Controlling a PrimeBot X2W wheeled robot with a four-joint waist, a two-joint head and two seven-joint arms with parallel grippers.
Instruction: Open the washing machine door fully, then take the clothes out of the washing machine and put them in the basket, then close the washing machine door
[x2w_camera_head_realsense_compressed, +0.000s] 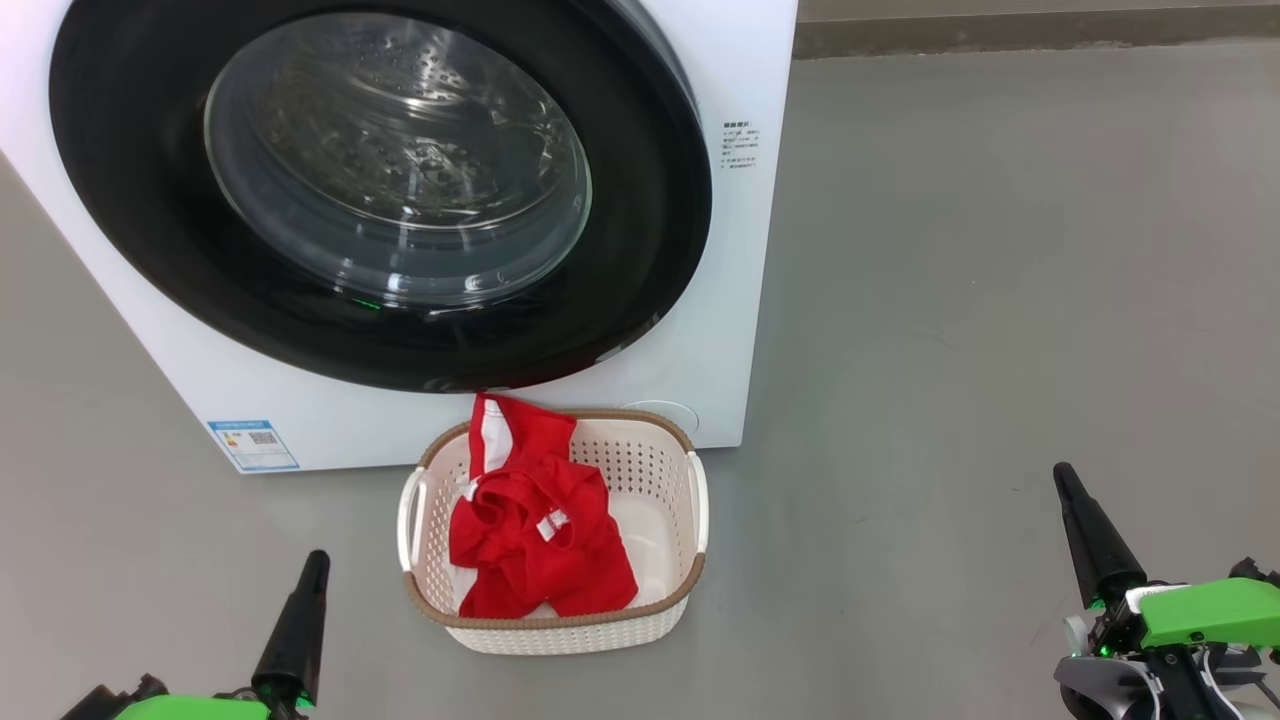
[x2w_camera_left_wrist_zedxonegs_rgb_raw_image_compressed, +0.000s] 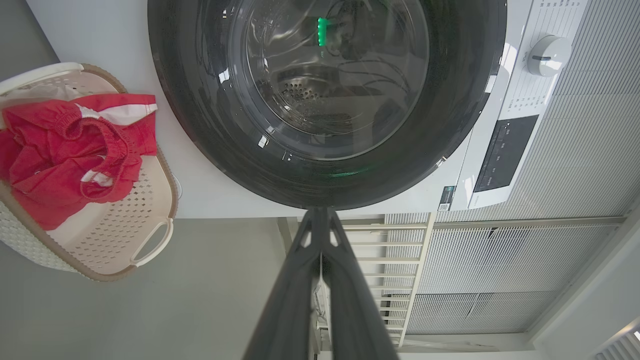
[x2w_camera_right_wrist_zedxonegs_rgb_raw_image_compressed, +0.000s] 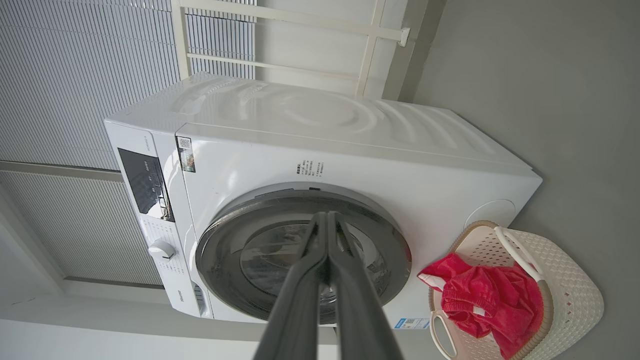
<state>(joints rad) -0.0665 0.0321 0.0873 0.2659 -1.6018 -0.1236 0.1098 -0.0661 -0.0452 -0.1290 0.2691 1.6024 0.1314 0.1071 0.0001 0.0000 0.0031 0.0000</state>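
Grey floor (x2w_camera_head_realsense_compressed: 950, 300); left fingers (x2w_camera_head_realsense_compressed: 295, 630) and right fingers (x2w_camera_head_realsense_compressed: 1095, 540) tight together, empty.

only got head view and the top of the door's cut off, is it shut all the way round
Observer: It looks shut. In the right wrist view the rim of the door lies against the front of the washer, top edge included.
Operator: grippers holding anything
Observer: No. In its own wrist view the left gripper is closed tight on nothing, and so is the right gripper.
Operator: where are the controls
Observer: Above the door: a white dial beside a dark panel.
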